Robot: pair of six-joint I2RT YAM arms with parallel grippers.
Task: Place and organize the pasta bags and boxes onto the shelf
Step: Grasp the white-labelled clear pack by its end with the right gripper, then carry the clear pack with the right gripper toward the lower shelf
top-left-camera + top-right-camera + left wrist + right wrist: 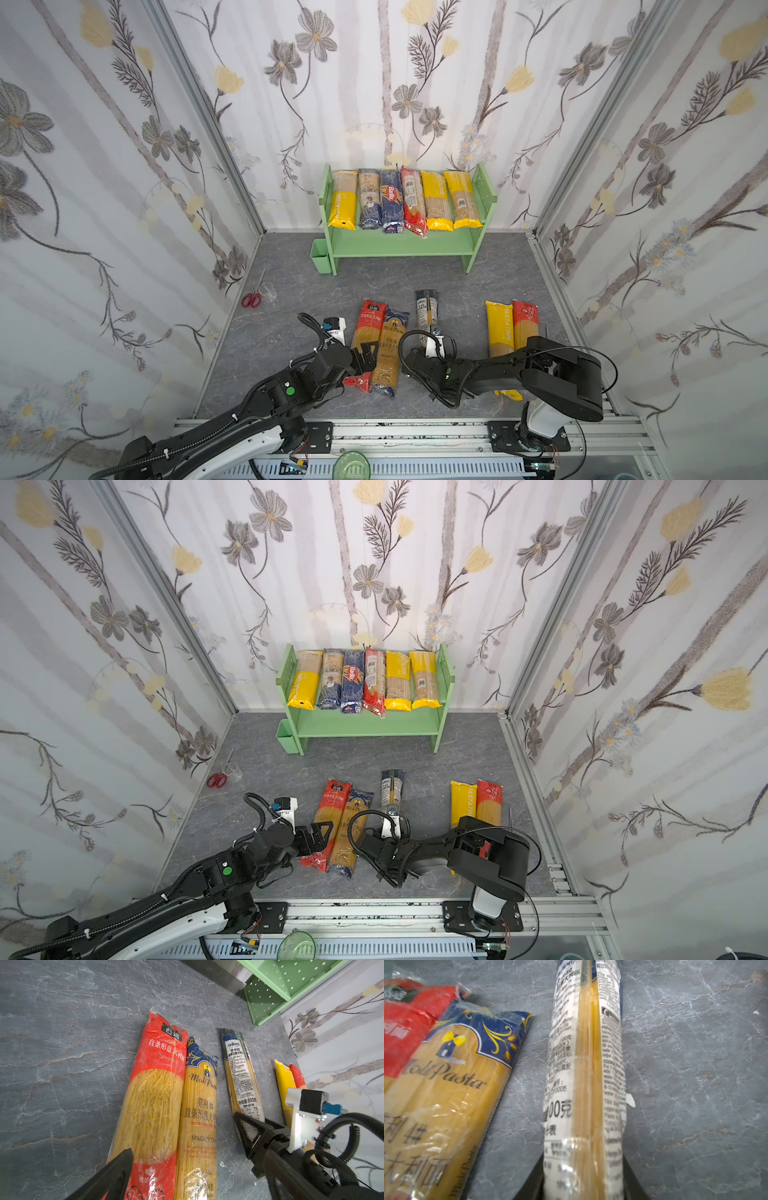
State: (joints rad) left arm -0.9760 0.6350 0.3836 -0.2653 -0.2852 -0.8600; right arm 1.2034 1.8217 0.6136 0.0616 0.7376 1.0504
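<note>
The light green shelf (407,246) (370,726) stands at the back wall, with several pasta packs (390,199) side by side on its top tier. On the floor lie a red-ended bag (368,328) (153,1095), a navy-ended Moli Pasta bag (390,353) (199,1109), a navy bag with a white label (427,309) (583,1084), a yellow bag (498,328) and another red-ended bag (525,328). My left gripper (368,357) hovers open over the red-ended and Moli Pasta bags, both fingers (112,1174) showing. My right gripper (583,1184) (249,1132) is shut on the white-label bag's near end.
Red scissors (251,299) and a small clear beaker (269,291) lie by the left wall. A small green cup (323,257) hangs at the shelf's left side. A green glass bowl (351,465) sits on the front rail. Flowered walls close in three sides.
</note>
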